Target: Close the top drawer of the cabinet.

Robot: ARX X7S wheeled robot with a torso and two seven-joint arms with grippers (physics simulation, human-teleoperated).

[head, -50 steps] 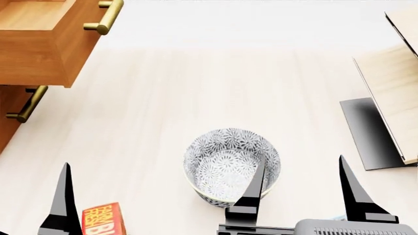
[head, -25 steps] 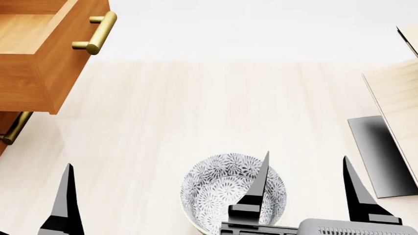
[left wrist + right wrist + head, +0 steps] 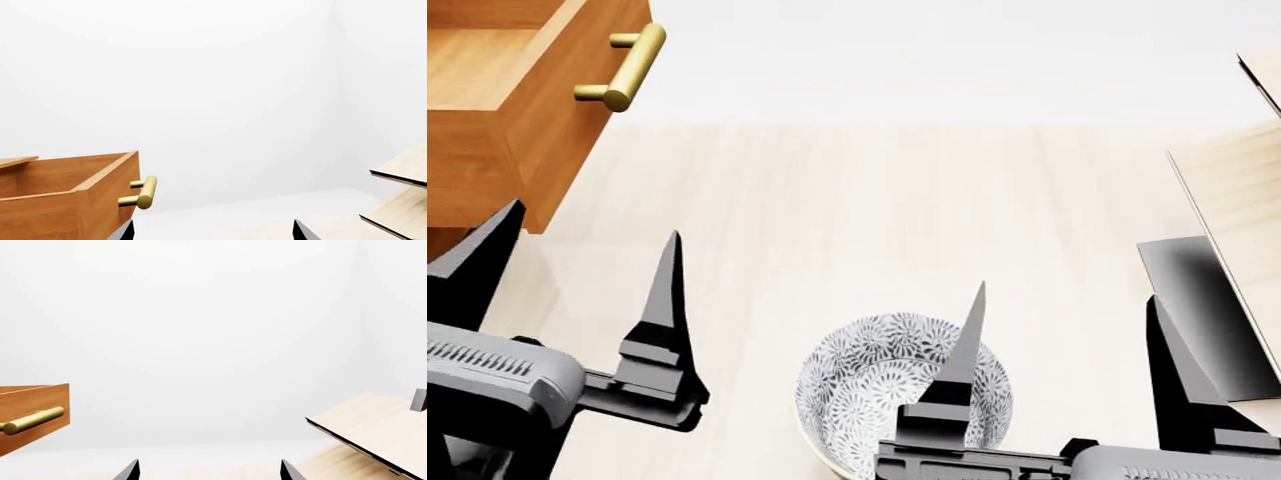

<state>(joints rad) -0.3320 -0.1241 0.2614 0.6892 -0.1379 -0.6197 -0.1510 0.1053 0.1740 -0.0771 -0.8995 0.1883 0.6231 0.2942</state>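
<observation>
The top drawer is orange-brown wood with a lighter inside and stands pulled out at the upper left. Its brass bar handle is on the front. The drawer also shows in the left wrist view and the right wrist view. Only a sliver of the cabinet shows under the drawer. My left gripper is open and empty, just below and in front of the drawer front, apart from the handle. My right gripper is open and empty above a patterned bowl.
A grey-white patterned bowl sits on the pale tabletop near the front. A pale wooden rack on a black base stands at the right edge. The rack also shows in the right wrist view.
The head view shifted first, so the bowl slid down the picture and a red box left it. Since then my left gripper has risen into view toward the drawer. The right gripper rose slightly.
</observation>
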